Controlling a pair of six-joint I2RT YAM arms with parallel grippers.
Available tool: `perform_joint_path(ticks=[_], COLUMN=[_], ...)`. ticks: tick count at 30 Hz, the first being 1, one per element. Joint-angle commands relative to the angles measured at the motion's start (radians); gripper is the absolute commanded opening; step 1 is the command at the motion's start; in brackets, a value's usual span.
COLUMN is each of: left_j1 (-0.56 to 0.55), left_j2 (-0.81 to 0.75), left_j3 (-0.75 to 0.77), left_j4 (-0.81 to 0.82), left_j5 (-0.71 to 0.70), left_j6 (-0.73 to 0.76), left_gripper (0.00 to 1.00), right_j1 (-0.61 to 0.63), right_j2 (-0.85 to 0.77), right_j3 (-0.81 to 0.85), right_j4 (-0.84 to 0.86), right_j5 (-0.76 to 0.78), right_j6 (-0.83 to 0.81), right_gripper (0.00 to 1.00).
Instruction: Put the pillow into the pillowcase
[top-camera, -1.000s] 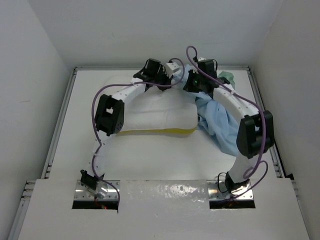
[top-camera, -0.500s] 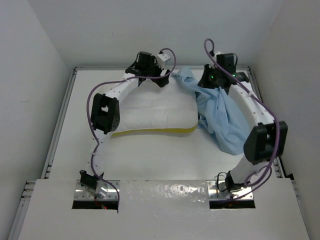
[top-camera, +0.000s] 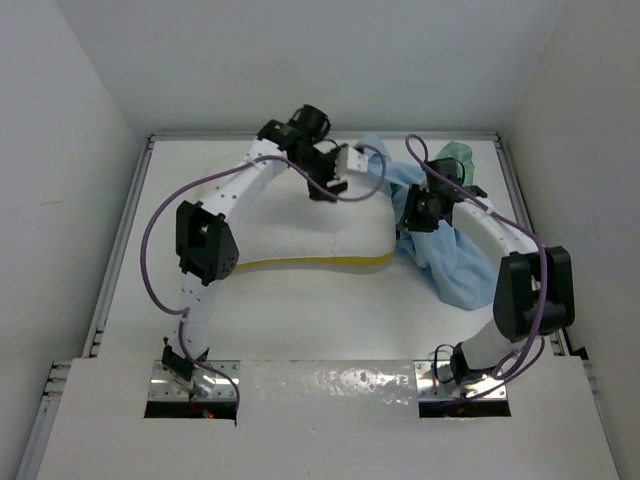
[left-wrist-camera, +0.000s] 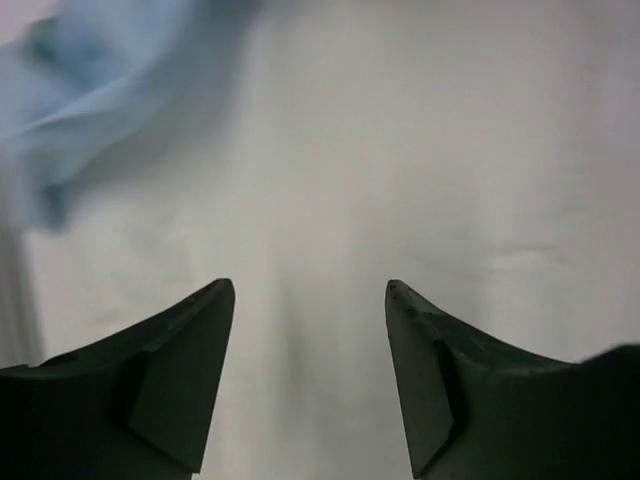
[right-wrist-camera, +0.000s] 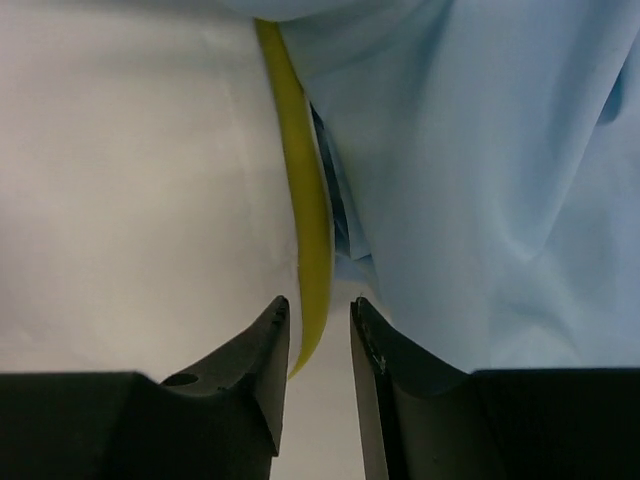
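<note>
Since plump white quilted pillow w/ yellow edge piping (top-camera: 300, 225) lies bare on white table (top-camera: 300, 310), casing not begun | thin light-blue fabric pillowcase (top-camera: 455, 265) bunched against its R end | left gripper (left-wrist-camera: 310, 290) spread wide over pillow, empty | right gripper (right-wrist-camera: 320, 305) narrowly parted at piping beside case, holding nothing, prob. seeking the opening

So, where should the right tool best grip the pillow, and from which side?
Probably the right edge of the pillow, along the yellow piping: it is thin and flat there, while the body looks too plump for the jaws. The right tool hovers over that seam, jaws slightly apart, so come down from above, on the pillowcase side.
</note>
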Motion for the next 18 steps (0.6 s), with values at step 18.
perform_joint_path(ticks=[18], left_j1=[-0.152], left_j2=[-0.042], left_j3=[-0.527], left_j4=[0.230], left_j5=[-0.135], left_j6=[-0.097], left_gripper=[0.75], right_j1=[-0.016], right_j2=[0.225], right_j3=[-0.038], right_j4=[0.195], right_j5=[0.052], right_j6=[0.037], right_gripper=[0.50])
